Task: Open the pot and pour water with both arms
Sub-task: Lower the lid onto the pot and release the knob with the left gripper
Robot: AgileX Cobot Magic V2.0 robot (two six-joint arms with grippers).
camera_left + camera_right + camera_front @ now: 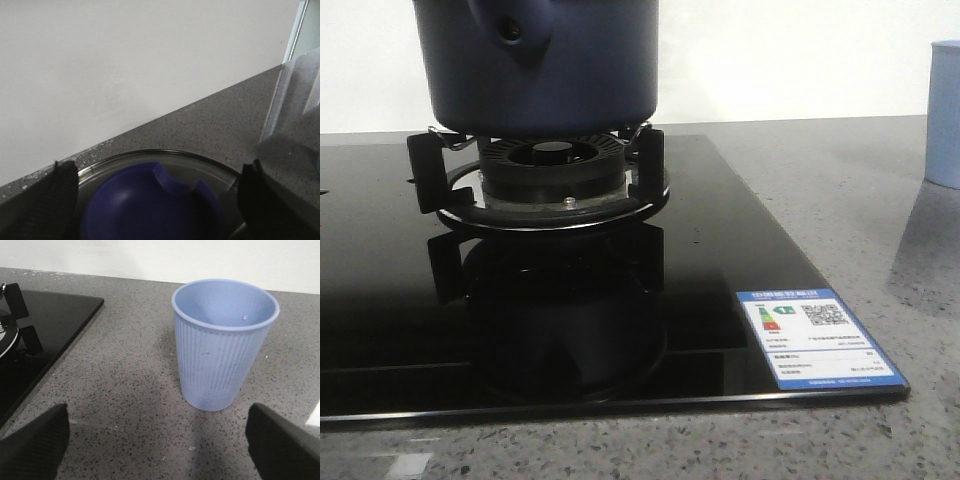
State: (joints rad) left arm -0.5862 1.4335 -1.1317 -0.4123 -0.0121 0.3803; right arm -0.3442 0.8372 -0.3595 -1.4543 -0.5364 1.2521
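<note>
Navy pot sits on the burner grate of the black glass hob toward the left side of the counter, handle stub facing me in the front view, top cut off by the frame. From the left wrist I look down on a glass lid with a blue knob, left gripper spread wide with a finger either side of the knob, nothing clamped. I judge the lid not yet off. Risks as I read them: the fingers straddle the knob, so closing from here could catch it unevenly and tip or slide the lid; a hard contact might also nudge the pot on its narrow grate prongs. Right gripper hangs low over the speckled grey counter toward the right side, fingers parted wide and empty, pointed at the pale blue ribbed cup, which stands upright just beyond them. Closing off-centre there could knock that light cup over. Whether the cup holds water I cannot tell. Neither arm shows in the front view.
</note>
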